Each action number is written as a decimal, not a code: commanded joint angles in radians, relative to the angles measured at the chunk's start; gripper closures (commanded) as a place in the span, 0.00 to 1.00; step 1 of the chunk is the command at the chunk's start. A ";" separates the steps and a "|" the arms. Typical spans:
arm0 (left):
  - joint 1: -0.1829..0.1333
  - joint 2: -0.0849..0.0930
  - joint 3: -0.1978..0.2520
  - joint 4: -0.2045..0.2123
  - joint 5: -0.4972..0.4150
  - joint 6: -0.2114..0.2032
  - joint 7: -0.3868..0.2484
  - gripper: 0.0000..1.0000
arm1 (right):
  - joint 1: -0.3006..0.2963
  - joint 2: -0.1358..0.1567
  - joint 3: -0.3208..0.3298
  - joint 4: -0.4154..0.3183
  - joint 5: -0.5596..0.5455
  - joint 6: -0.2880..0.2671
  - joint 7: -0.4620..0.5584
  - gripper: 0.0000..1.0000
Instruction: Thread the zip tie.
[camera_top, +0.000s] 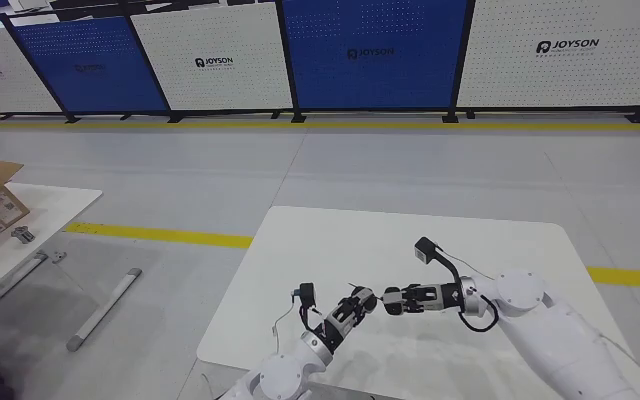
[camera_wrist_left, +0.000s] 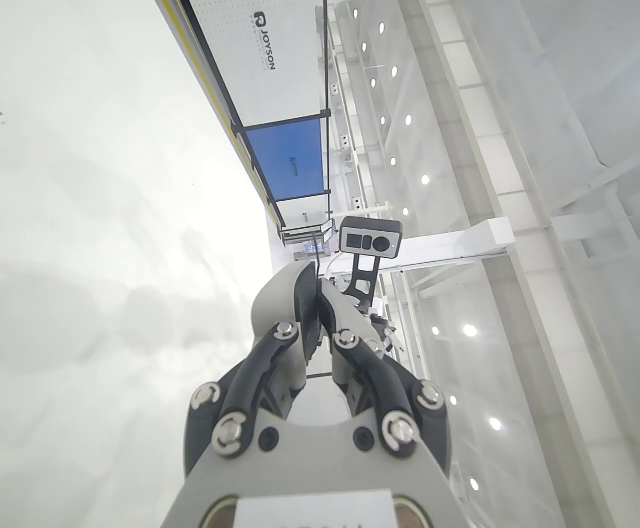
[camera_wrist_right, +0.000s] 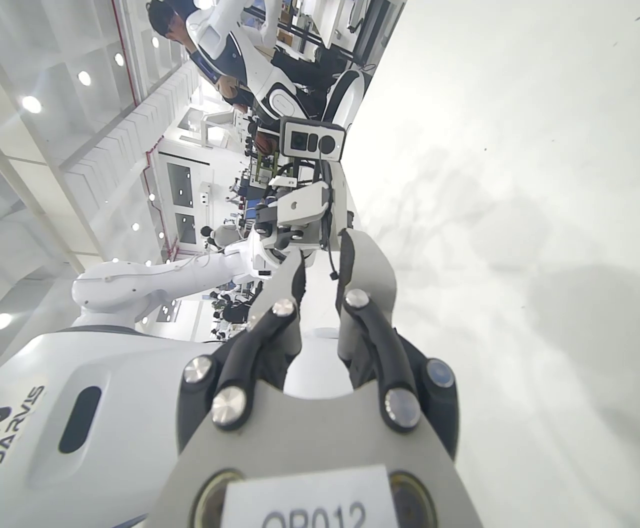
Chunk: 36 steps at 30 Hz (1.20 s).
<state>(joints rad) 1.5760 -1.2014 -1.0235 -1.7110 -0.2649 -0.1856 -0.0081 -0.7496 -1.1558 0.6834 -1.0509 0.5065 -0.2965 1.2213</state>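
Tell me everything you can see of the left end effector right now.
The left end effector has two pale grey fingers with black ribbed pads, driven by black links on silver pins from a grey base. Its jaws are shut on a thin black zip tie, which sticks out past the fingertips. It is over the white table, pointing at the right end effector close by.

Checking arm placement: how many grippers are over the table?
2. The left gripper and the right gripper face each other, tips close, above the near half of the white table.
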 joint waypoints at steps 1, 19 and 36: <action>0.002 -0.001 0.000 0.000 0.000 -0.002 0.001 1.00 | 0.000 -0.002 0.001 0.004 -0.002 0.002 0.003 1.00; 0.008 -0.003 -0.001 0.000 0.032 -0.013 0.008 0.00 | -0.010 -0.007 0.040 0.005 -0.034 0.013 0.018 1.00; -0.015 -0.002 -0.018 0.039 -0.093 -0.087 -0.152 0.00 | -0.036 0.001 0.077 -0.014 0.014 0.011 0.094 1.00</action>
<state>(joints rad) 1.5607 -1.2036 -1.0418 -1.6716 -0.3592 -0.2742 -0.1611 -0.7859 -1.1549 0.7608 -1.0647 0.5220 -0.2856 1.3166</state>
